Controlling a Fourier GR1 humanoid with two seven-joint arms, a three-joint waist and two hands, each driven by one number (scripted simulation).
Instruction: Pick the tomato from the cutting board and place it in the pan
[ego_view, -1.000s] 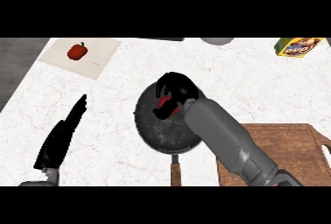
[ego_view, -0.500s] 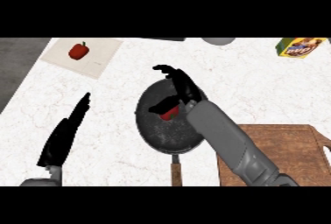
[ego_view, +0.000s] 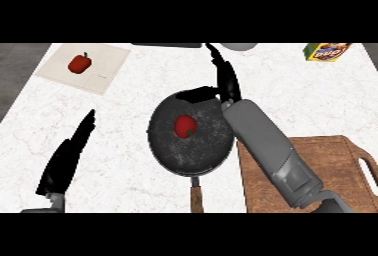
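The tomato (ego_view: 184, 126) lies inside the pan (ego_view: 193, 136), a little left of the pan's middle, resting on the dark speckled bottom with nothing touching it. The pan is round and black, with a brown handle (ego_view: 196, 195) that runs toward the near edge of the counter (ego_view: 148, 85). The right hand (ego_view: 225, 80) is above the pan's far right rim, its fingers stretched out straight and pointing to the far side, holding nothing; its grey forearm (ego_view: 266, 145) crosses the pan's right edge and runs back over the cutting board (ego_view: 332, 175). The board is a brown wooden one at the near right, just beside the pan, and no food shows on its visible part. The left hand (ego_view: 70, 155) shows at the near left, well apart from the pan, its fingers straight and pointing to the far side, also holding nothing. At the far left a pale mat (ego_view: 103, 70) lies flat on the counter, and a red pepper (ego_view: 80, 63) with a dark stem sits on it. At the far right corner stands a yellow box (ego_view: 326, 51). A grey bowl (ego_view: 240, 46) is cut by the far edge, near the right hand's fingertips, and what it holds cannot be told.
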